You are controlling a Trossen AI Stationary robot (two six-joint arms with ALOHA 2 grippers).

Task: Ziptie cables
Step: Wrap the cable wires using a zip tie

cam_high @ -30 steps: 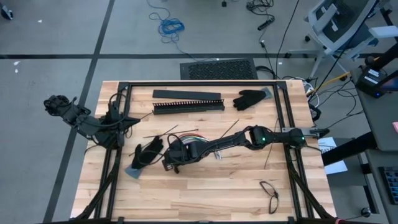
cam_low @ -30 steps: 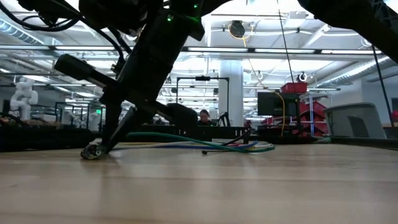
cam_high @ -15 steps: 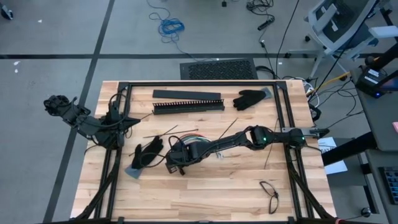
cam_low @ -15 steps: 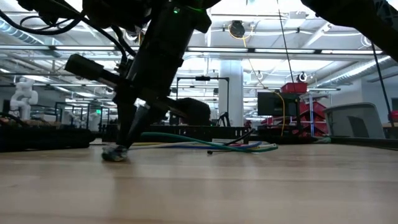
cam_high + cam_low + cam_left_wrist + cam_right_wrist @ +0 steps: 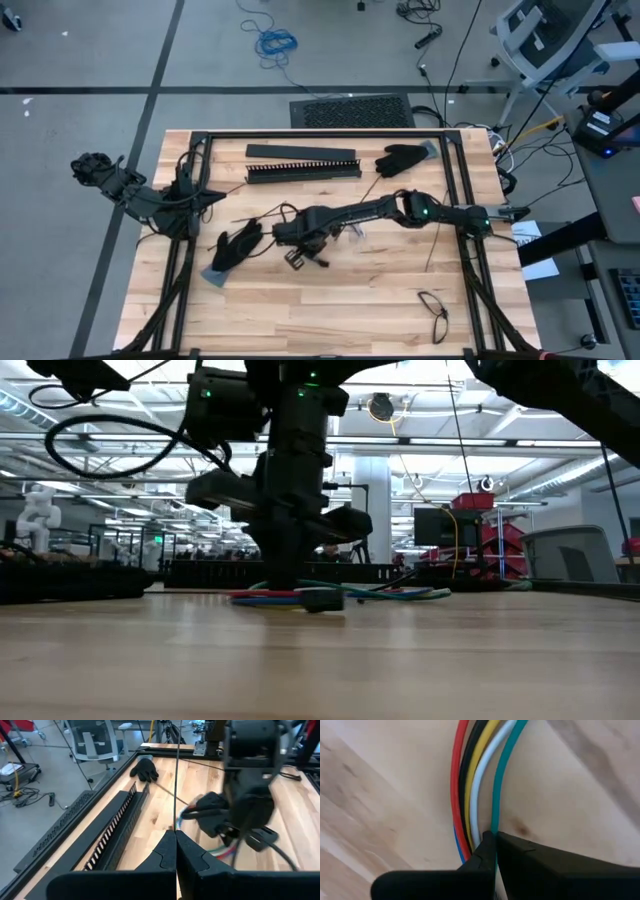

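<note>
A: Where are the cables [image 5: 480, 780] lying?
B: Mid-tabletop [image 5: 330, 310], beneath the right pincer [image 5: 492, 840], which is pressing down closed, gripping nothing visible.
A: Left pincer [image 5: 175, 840]?
B: Closed on a thin black strip [image 5: 176, 770], waiting at the left edge.

right tool [image 5: 492, 851] closed, left tool [image 5: 175, 851] closed

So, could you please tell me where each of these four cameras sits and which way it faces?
High view: overhead, straight down on the pale wooden table; both arms show.
Low view: tabletop height, level across; the right arm comes down from above.
Left wrist view: on the left arm, facing its shut left claw and the long black slotted bar.
Right wrist view: on the right arm, its right claw close over the table.
Shared: every view but the high one shows the bundle of thin coloured cables.
</note>
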